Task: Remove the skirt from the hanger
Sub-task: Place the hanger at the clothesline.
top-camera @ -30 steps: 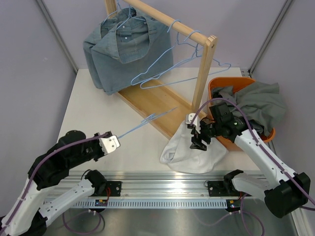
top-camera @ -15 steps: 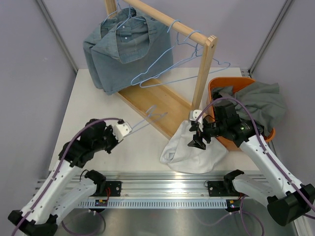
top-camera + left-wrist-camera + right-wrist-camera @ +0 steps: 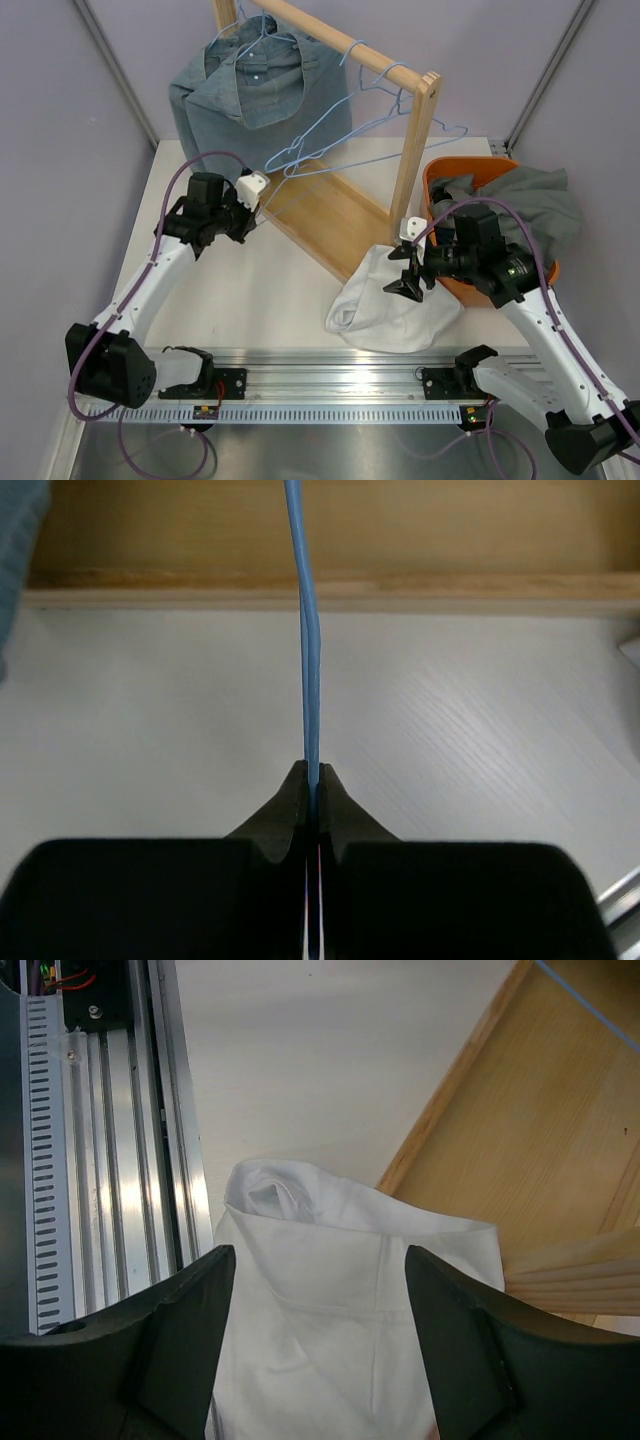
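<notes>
The white skirt lies crumpled on the table in front of the wooden rack, free of any hanger. My right gripper hovers well above it, open. In the right wrist view the skirt fills the gap between the two spread fingers, and nothing is gripped. My left gripper is at the rack's left side, shut on the thin wire of a blue hanger. The left wrist view shows that hanger running straight out from the pinched jaws of my left gripper.
The wooden rack carries denim garments and other blue wire hangers. Its base board lies across the table. An orange basket with grey clothing stands at the right. A metal rail runs along the near edge.
My left arm has swung the blue hanger from the near left of the table down and back to the rack. The right gripper has risen a little, still open over the skirt.
</notes>
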Controlling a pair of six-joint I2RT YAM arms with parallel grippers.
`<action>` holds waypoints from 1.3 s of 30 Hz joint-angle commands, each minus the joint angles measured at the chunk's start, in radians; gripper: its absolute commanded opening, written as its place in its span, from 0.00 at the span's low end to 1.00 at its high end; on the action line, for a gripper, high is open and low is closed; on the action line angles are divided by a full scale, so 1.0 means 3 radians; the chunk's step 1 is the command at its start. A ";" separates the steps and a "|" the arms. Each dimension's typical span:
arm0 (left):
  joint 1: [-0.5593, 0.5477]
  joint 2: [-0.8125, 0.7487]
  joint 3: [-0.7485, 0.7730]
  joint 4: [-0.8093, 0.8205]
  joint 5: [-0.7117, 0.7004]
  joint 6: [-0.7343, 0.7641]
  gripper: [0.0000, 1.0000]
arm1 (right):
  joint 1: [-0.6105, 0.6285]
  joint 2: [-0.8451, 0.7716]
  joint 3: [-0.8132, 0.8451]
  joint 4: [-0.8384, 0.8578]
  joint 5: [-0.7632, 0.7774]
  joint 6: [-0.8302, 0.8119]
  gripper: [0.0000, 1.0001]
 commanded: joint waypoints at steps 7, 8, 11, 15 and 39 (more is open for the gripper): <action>0.0098 0.0722 0.1244 0.0502 0.0081 -0.0303 0.00 | -0.0083 -0.0056 0.0187 0.0083 -0.0200 0.0197 0.76; 0.0093 0.0773 0.1341 0.0482 0.0092 -0.0349 0.00 | -0.0083 -0.0046 0.0192 0.0088 -0.0200 0.0212 0.76; 0.0098 0.0932 0.1607 0.0512 0.0117 -0.0457 0.00 | -0.0098 -0.0036 0.0197 0.0088 -0.0221 0.0233 0.76; 0.0098 0.1105 0.1822 0.0553 0.0117 -0.0436 0.00 | -0.0098 -0.0026 0.0207 0.0113 -0.0277 0.0284 0.76; -0.0295 0.1832 0.3361 0.0466 0.0342 -0.0405 0.00 | -0.0144 -0.0026 0.0187 0.0159 -0.0400 0.0396 0.75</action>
